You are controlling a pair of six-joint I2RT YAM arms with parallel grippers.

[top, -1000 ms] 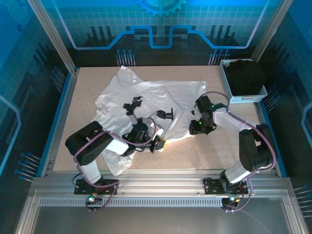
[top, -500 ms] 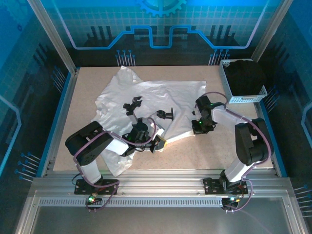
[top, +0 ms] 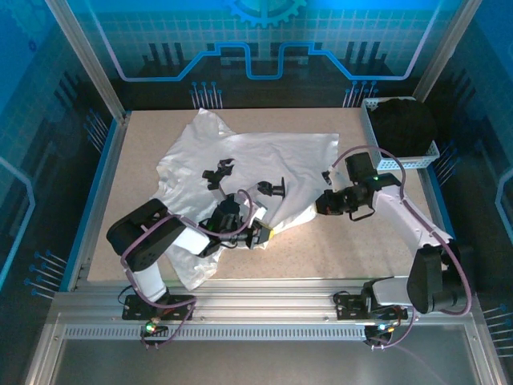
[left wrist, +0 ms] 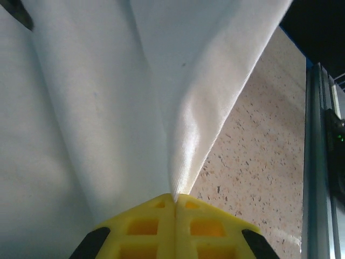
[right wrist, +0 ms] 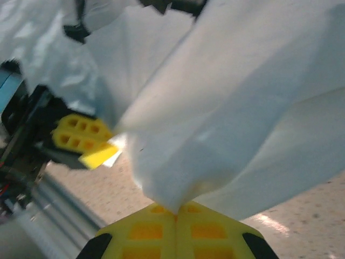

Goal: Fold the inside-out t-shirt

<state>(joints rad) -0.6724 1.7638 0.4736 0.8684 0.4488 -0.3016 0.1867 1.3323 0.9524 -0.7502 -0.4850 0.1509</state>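
White, thin t-shirt (top: 264,156) drapes in smooth, tented folds.

The inside-out t-shirt (top: 256,156) is plain white, thin and slightly glossy. It lies mostly flat but wrinkled across the left and middle of the tabletop. 1 corner peaks toward the far left, and a crumpled lobe trails down toward the near edge at the left. Its near-right edge is lifted off the surface at 2 points. The left gripper (left wrist: 175,197) is clamped on a fold that fans upward in a taut ridge. The right gripper (right wrist: 175,211) is closed on a bunched edge farther right, with cloth draping between them. The left gripper's yellow finger pads show at the shirt's edge.
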